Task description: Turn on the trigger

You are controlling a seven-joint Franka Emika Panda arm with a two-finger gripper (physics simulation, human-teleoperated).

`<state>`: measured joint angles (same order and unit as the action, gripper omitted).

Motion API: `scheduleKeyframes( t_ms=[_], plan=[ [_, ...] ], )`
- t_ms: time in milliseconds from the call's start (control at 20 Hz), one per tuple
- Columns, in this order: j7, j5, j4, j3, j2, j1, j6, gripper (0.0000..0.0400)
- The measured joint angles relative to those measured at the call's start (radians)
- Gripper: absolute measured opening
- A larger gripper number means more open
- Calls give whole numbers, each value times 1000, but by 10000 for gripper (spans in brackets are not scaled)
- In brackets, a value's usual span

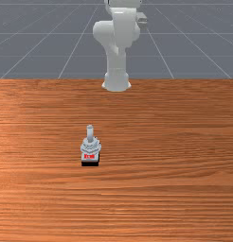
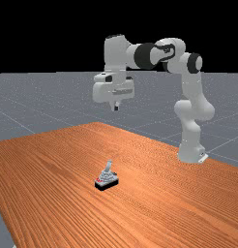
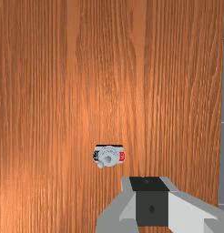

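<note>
High over the table (image 1: 184, 142), the claw (image 2: 116, 108) points downward, well apart from the trigger (image 1: 90, 147); how far it is open, and whether it has hold of anything, I cannot tell. Standing upright on its dark base (image 1: 90, 164), the trigger has its red patch (image 1: 89, 156) turned toward the front view's camera, away from the arm's foot (image 1: 116, 84). Its long axis runs from that red end back toward the arm's side, where a black end (image 3: 96, 156) shows in the wrist view. From the top rises a grey stick (image 1: 90, 133), leaning a little away from the red end.

In the far view the trigger sits below the claw and slightly toward that view's left. In the wrist view it lies off to one side of the claw, its red end the nearer one, with bare wood between them. It stands left of the middle in the front view. Farther out, the arm (image 2: 191, 97) rises on the far view's right, and grey floor (image 2: 24, 106) stretches beyond the table.
</note>
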<state>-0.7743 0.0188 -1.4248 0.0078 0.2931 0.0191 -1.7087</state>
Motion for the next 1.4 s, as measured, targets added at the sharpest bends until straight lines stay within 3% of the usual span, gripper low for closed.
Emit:
scheduleKeyframes(
  t_ms=[950, 1000, 1050, 1100, 1200, 1250, 1400],
  plan=[
    [3, -5, 23, 1, 12, 0, 27, 0],
    [26, -6, 2, -2, 1, 1, 4, 0],
    [20, 34, 2, -5, 1, 9, 6, 0],
    [2, -2, -57, -2, -30, -2, -65, 0],
    [-7, -3, -116, -5, -61, -7, -142, 0],
    [-134, -1, -44, 7, -17, -19, -47, 0],
    [-133, -2, -155, 7, -14, -21, -171, 0]
  ],
)
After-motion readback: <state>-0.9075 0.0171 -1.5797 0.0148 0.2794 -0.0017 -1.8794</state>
